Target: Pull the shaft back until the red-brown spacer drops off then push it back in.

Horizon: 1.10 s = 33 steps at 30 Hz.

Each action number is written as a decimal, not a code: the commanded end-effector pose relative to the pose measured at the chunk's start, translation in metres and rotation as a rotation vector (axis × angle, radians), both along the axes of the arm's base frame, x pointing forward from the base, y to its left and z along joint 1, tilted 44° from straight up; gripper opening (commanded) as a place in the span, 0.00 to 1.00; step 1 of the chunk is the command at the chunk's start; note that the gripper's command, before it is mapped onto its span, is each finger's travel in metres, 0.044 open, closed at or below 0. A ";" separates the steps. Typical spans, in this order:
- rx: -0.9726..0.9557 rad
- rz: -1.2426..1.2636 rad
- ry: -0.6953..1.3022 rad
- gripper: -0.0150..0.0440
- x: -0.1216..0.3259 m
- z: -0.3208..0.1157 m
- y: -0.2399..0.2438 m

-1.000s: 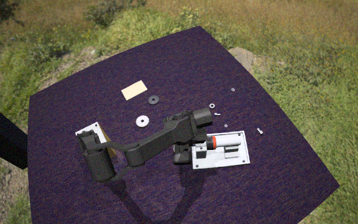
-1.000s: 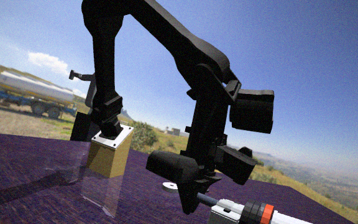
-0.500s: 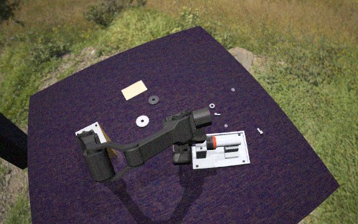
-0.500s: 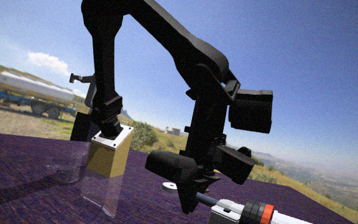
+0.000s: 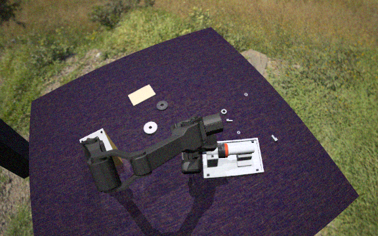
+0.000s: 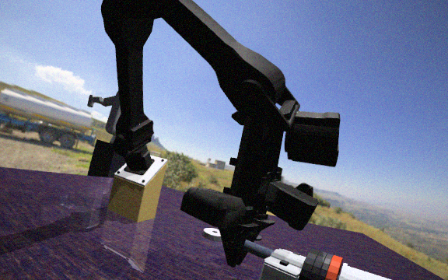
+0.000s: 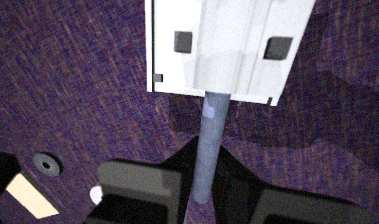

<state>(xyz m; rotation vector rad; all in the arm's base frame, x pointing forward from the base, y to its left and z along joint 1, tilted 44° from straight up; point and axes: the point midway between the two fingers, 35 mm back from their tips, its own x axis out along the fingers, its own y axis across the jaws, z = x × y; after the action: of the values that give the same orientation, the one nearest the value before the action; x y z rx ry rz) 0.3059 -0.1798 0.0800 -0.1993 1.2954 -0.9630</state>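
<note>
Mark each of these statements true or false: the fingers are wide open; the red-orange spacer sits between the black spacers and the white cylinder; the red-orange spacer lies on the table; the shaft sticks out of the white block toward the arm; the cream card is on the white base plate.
1. The fingers are wide open. False: they are shut on the shaft.
2. The red-orange spacer sits between the black spacers and the white cylinder. True.
3. The red-orange spacer lies on the table. False: it is up beside the black spacers.
4. The shaft sticks out toward the arm. True.
5. The cream card is on the base plate. False: it lies on the table.
</note>
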 end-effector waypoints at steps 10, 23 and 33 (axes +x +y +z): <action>-0.001 -0.003 0.001 0.25 -0.003 -0.001 0.001; -0.001 -0.003 0.001 0.25 -0.004 -0.001 0.002; -0.001 -0.003 0.001 0.25 -0.005 -0.001 0.002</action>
<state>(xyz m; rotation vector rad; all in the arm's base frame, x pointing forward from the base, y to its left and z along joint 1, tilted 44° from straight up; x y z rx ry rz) 0.3026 -0.1784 0.0787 -0.1991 1.2953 -0.9631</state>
